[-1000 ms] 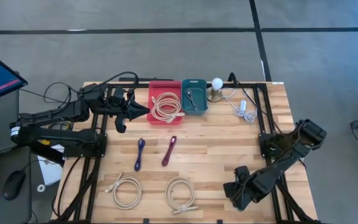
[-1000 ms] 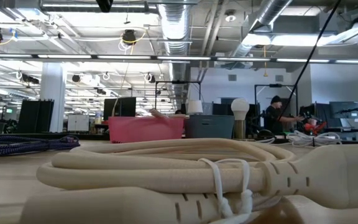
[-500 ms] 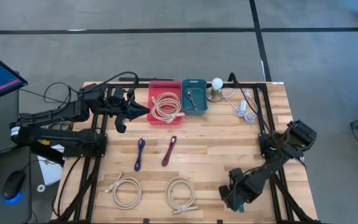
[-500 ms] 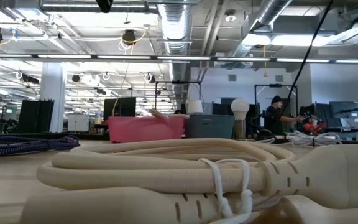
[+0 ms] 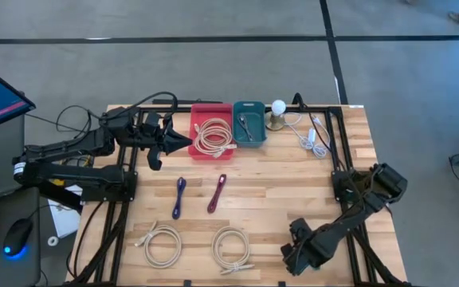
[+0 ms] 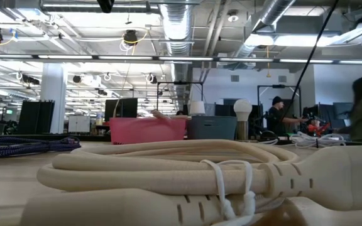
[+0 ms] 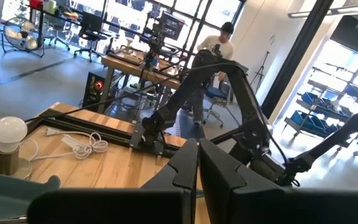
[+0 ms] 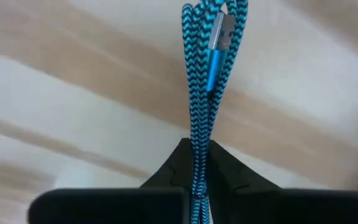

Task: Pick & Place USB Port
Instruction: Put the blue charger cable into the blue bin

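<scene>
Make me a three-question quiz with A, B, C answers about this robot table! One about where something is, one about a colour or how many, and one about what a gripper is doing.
1. Where is the light bulb?
A. beside the teal bin, at the table's far edge
B. inside the red bin
C. between the near cream cable coils

2. How many cream cable coils lie on the bare table, outside the bins?
A. none
B. two
C. five

3. What is the right gripper doing?
A. standing wide open
B. shut on the blue braided cable
C. holding the bulb

Answers:
1 A, the high view shows the bulb next to the teal bin.
2 B, one and another lie near the front edge.
3 B, the right wrist view shows the cable pinched between its fingers.
</scene>
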You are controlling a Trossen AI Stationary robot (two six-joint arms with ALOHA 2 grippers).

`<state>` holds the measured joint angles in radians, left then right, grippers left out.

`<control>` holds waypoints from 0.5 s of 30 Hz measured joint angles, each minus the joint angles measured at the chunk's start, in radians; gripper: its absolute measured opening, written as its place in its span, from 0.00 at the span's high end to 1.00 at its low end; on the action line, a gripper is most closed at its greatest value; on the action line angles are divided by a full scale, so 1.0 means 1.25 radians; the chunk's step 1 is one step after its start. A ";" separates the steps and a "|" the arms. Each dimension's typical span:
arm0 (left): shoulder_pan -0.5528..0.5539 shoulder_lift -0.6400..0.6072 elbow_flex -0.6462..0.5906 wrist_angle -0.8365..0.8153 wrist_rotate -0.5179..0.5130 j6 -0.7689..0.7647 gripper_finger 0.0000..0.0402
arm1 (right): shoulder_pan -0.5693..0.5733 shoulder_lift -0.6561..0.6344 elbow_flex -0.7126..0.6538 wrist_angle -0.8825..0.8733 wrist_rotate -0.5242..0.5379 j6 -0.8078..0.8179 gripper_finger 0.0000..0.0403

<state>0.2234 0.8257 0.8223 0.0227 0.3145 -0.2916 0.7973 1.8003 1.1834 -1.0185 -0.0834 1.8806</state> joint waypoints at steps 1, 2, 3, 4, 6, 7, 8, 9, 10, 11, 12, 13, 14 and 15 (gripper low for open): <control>0.000 0.000 0.000 0.000 0.000 0.000 0.96 | -0.004 0.000 0.008 -0.018 0.002 -0.014 0.98; 0.000 0.000 0.000 0.000 0.000 0.000 0.96 | -0.010 0.000 0.016 -0.035 0.002 -0.027 0.97; 0.000 0.000 0.000 0.000 0.000 0.000 0.96 | -0.015 0.000 0.027 -0.046 0.002 -0.042 0.97; 0.000 0.000 0.000 0.000 0.000 0.000 0.96 | -0.020 0.000 0.039 -0.055 0.003 -0.056 0.97; 0.000 0.000 0.000 0.000 0.000 0.000 0.96 | -0.033 0.000 0.059 -0.087 0.012 -0.091 0.98; 0.000 0.000 0.000 0.000 0.000 0.000 0.96 | -0.039 0.000 0.069 -0.103 0.025 -0.107 0.98; 0.000 0.000 0.000 0.000 0.000 0.000 0.96 | -0.048 0.000 0.080 -0.114 0.038 -0.122 0.98; 0.000 0.000 0.000 0.000 0.000 0.000 0.96 | -0.055 0.000 0.092 -0.124 0.048 -0.134 0.98; 0.000 0.000 0.000 0.000 0.000 0.000 0.96 | -0.064 -0.001 0.103 -0.135 0.057 -0.149 0.98; 0.000 0.000 0.000 0.000 0.000 0.000 0.96 | -0.072 -0.001 0.114 -0.149 0.067 -0.165 0.98; 0.000 0.000 0.000 0.000 0.000 0.000 0.96 | -0.080 -0.001 0.124 -0.161 0.076 -0.182 0.98; 0.000 0.000 0.000 0.000 0.000 0.000 0.96 | -0.088 -0.001 0.136 -0.167 0.089 -0.201 0.98; 0.000 0.000 0.000 0.000 0.000 0.000 0.96 | -0.096 -0.004 0.146 -0.169 0.101 -0.219 0.98; 0.000 0.000 0.000 0.000 0.000 0.000 0.96 | -0.103 -0.012 0.152 -0.171 0.119 -0.235 0.98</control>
<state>0.2237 0.8257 0.8223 0.0227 0.3147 -0.2916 0.6692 1.7858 1.3733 -1.2325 0.0653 1.5872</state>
